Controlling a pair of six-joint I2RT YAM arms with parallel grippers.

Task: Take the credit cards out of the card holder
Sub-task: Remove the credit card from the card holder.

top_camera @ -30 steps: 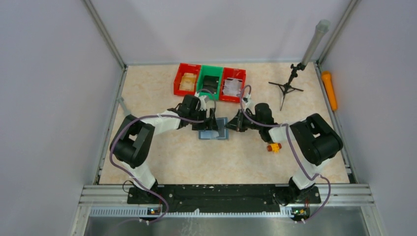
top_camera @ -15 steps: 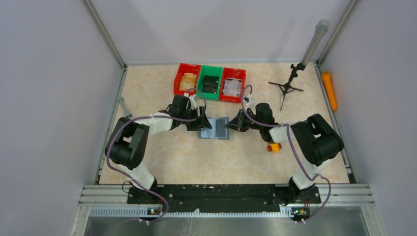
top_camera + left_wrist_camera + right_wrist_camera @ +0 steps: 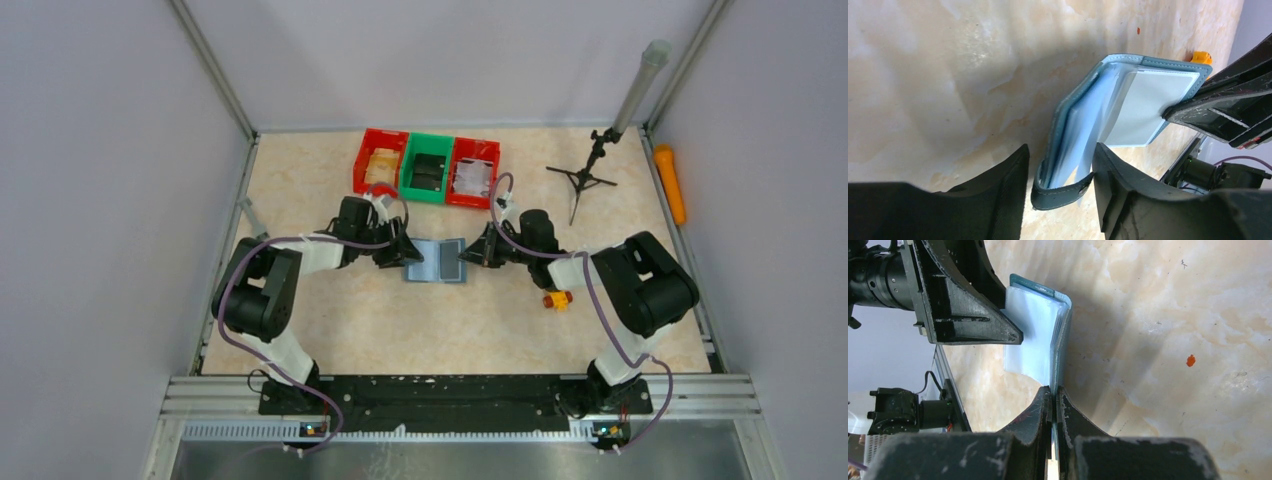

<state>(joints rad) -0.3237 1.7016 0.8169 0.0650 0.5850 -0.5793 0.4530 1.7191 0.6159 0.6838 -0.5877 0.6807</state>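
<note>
Right now my left gripper (image 3: 1060,150) has its fingers spread, straddling one end of the small flat teal-blue folding card holder (image 3: 1128,100). That end sits between them at the bottom centre of the left wrist view; I cannot tell whether either finger touches it. The holder is held open above the beige marbled table (image 3: 330,330), mid-frame in the top view, its pale blue-grey sleeves fanned up. My right gripper (image 3: 1053,390), pressed together, pinches its opposite edge.
</note>
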